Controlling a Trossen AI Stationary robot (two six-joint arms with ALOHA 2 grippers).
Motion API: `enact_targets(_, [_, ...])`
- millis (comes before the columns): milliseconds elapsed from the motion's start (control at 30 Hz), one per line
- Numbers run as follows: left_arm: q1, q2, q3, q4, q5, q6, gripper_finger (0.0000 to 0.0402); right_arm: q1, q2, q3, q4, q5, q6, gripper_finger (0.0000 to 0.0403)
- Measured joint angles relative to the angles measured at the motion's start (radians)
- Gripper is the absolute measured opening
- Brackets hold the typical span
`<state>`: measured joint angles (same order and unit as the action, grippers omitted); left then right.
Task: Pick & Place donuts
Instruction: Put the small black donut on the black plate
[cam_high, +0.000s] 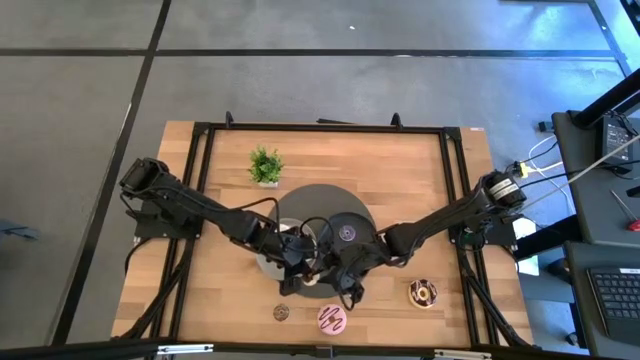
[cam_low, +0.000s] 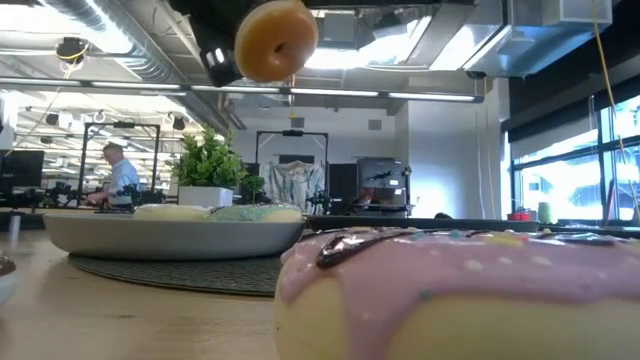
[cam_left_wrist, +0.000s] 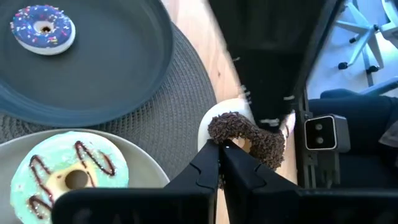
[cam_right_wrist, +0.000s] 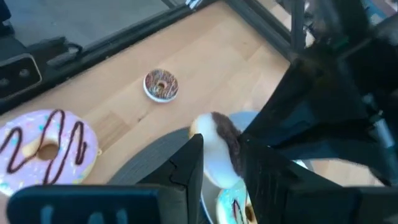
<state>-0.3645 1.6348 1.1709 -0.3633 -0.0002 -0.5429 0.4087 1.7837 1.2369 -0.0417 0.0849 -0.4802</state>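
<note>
A chocolate-topped donut with a cream base (cam_left_wrist: 245, 138) hangs in the air between both grippers, above the table's near middle; in the low view this donut (cam_low: 275, 40) is well clear of the table. My left gripper (cam_left_wrist: 222, 155) is shut on it. My right gripper (cam_right_wrist: 221, 167) is part open around it from the other side. A green donut (cam_left_wrist: 68, 175) lies flat on the grey plate (cam_left_wrist: 146, 163). A purple donut (cam_left_wrist: 42, 28) lies on the dark plate (cam_left_wrist: 124, 74). A pink donut (cam_right_wrist: 43, 146) and a mini donut (cam_right_wrist: 161, 84) lie on the wood. My left gripper pinches the donut's rim (cam_left_wrist: 219, 138) at the side nearest it, coming from the table's left. The donut is lifted clear and stands beyond the fingertips. My right gripper has the same donut between its two fingers (cam_right_wrist: 191, 163), one on each flank, coming from the table's right. The donut's chocolate top (cam_right_wrist: 227, 134) shows edge-on between them.
A round woven mat (cam_high: 322, 198) lies under the dark plate (cam_high: 352, 216). A small potted plant (cam_high: 265, 165) stands toward the far left. A chocolate donut with white drizzle (cam_high: 422, 293) lies near the right front. People and desks show in the room beyond.
</note>
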Motion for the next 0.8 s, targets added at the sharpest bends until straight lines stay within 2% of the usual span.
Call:
enact_targets(600, [0.0,0.0,-0.001,0.053,0.026,0.023,0.0006,-0.013,0.008,0.0,0.004,-0.013,-0.026,0.0108])
enact_targets(800, [0.0,0.0,-0.001,0.067,0.029,0.023,0.0007,-0.013,0.008,0.0,0.0,-0.012,-0.026,0.0079])
